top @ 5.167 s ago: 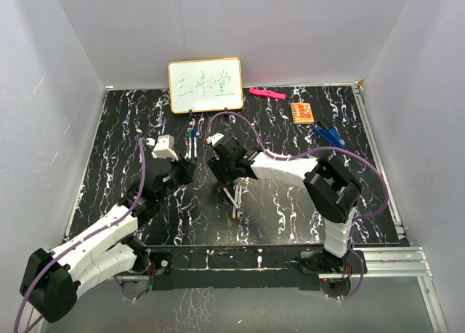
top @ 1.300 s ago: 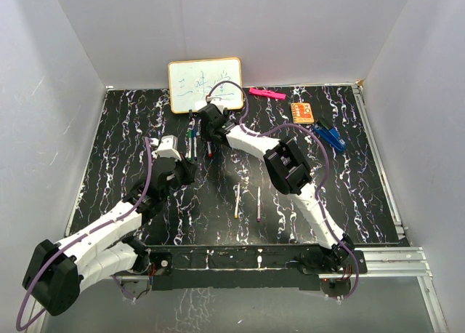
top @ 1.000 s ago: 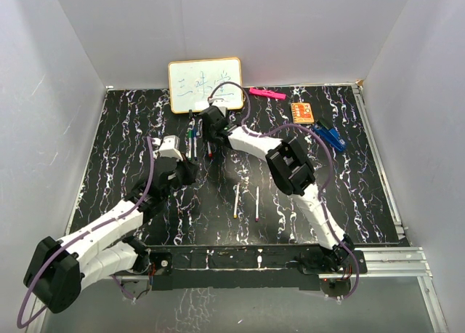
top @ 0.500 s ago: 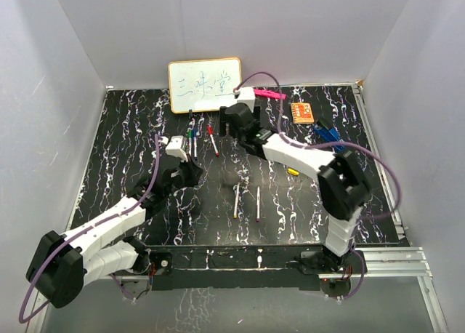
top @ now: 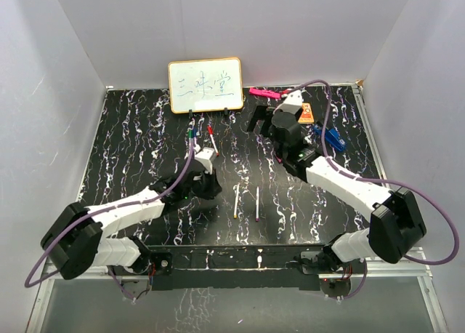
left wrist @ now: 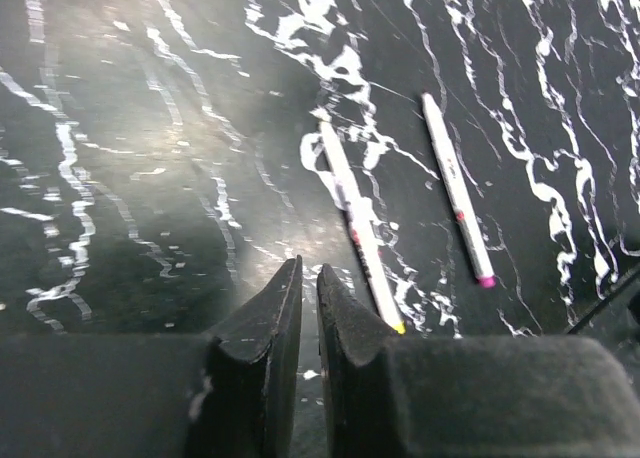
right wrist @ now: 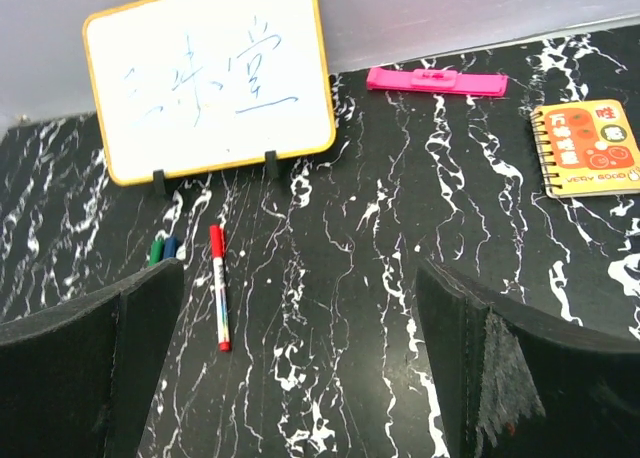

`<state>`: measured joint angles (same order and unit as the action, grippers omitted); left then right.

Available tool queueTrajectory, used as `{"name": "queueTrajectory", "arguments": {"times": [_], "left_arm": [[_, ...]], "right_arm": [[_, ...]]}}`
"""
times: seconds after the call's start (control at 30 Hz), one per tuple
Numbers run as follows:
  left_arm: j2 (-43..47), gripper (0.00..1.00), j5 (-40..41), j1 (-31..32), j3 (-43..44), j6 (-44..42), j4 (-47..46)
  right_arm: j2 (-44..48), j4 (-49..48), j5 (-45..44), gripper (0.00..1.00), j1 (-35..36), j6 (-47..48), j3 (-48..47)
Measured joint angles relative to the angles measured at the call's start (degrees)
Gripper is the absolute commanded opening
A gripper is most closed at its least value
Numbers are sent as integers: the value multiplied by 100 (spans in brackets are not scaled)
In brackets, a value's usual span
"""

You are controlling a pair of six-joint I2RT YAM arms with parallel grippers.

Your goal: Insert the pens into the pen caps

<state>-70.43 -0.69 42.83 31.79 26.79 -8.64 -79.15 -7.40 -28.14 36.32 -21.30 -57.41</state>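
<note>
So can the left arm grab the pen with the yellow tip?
Probably yes. The left arm has its jaws right beside the yellow-tipped pen, with nothing lying between them. The jaws are nearly shut, so they'd need to open first.

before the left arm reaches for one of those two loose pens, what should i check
1. Left gripper empty: ok, nothing between its fingers.
2. Left jaws wide enough to take a pen: not ok, only a thin slit shows.
3. Yellow-tipped pen and pink-tipped pen uncapped and lying apart on the marbled table: ok.
4. Path from the left gripper to the yellow-tipped pen free: ok, only bare tabletop lies between.
5. Right gripper open and empty: ok.
6. Loose caps for these two pens located: cannot tell, just part of a pink one shows beside the right gripper.
</note>
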Motion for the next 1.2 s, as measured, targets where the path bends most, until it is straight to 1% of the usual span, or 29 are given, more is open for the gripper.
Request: {"name": "queueTrajectory", "arguments": {"times": [0.1,0.2,0.3,0.37,0.57,0.83,1.03,1.2], "left_arm": [[-319,26,-42,260,179,-42,-15],[-557,35,-70,380,262,-39,-28],[-776,43,-79,492,365,-46,22],[-901,45,-76,575,461,-68,57],[-1408,47,94,935,892,-83,219],[-2170,47,785,1364,1646,-74,887],[-2535,47,1375,1528,2033,7,1504],[-2820,47,1602,1554,2382,90,1947]], "right_arm": [[79,24,50,98,-210,-175,37],[173,28,66,98,-369,-286,284],[219,92,28,98,-380,-358,562],[243,157,-11,98,-380,-409,706],[415,240,-164,98,-380,-455,876],[949,249,-658,98,-382,-584,1235],[1141,140,-796,98,-398,-586,1270],[1145,118,-796,98,-415,-608,1394]]}}
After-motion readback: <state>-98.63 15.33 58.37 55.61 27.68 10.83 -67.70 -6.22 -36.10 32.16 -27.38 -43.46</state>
